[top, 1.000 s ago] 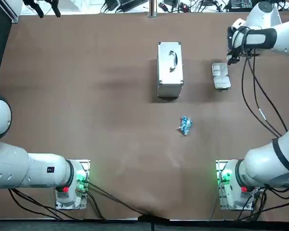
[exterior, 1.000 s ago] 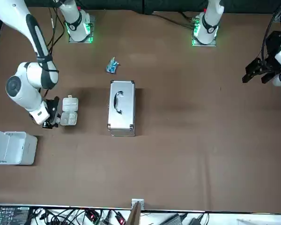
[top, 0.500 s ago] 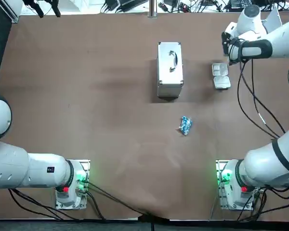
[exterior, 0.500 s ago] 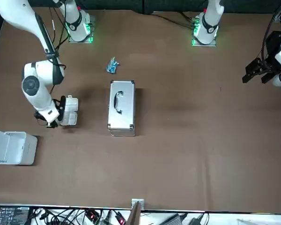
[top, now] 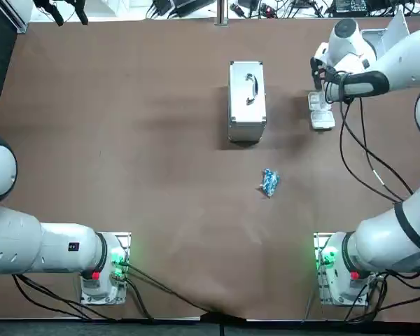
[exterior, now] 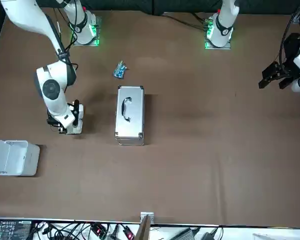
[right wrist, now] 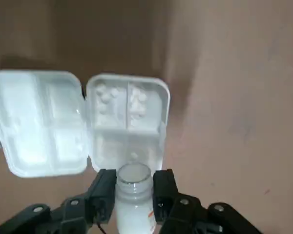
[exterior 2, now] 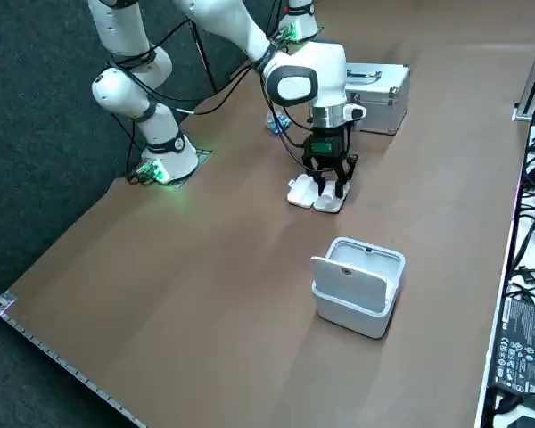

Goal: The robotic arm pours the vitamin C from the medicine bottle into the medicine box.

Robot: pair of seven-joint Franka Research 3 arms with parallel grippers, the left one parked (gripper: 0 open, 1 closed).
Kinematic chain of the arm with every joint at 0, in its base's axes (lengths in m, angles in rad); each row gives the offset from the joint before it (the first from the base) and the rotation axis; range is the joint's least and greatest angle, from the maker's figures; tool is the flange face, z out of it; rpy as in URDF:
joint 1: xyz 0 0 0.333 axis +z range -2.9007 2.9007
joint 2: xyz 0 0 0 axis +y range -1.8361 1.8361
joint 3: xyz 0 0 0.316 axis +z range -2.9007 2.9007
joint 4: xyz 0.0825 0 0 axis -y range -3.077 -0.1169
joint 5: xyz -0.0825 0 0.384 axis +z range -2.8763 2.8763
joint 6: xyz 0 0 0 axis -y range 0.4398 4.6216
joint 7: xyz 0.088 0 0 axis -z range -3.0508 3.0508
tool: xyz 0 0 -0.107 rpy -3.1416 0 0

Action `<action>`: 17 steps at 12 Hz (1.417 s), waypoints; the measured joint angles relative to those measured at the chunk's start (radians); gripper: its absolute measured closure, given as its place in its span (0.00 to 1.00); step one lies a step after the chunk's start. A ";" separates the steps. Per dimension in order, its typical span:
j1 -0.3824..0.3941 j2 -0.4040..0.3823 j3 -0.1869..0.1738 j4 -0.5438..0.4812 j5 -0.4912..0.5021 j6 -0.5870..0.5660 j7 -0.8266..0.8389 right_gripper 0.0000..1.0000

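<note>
While the right gripper clamps the white medicine bottle just above the edge of the open medicine box, tipping with the mouth off a compartment could scatter tablets onto the table.

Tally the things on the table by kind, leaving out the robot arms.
Medicine bottle, held by the right gripper at the medicine box: 1
Medicine box, lid open, pills inside: 1
Metal case: 1
Blue packet: 1
White open container: 1
Total: 5
</note>
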State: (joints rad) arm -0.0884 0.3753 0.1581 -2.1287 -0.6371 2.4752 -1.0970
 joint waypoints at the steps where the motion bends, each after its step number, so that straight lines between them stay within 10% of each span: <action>1: 0.002 0.000 0.010 -0.001 -0.007 -0.009 0.016 0.57; 17: 0.003 0.010 0.040 -0.003 -0.202 -0.062 0.213 0.57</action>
State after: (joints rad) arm -0.0851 0.3854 0.1977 -2.1313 -0.8394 2.4133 -0.8845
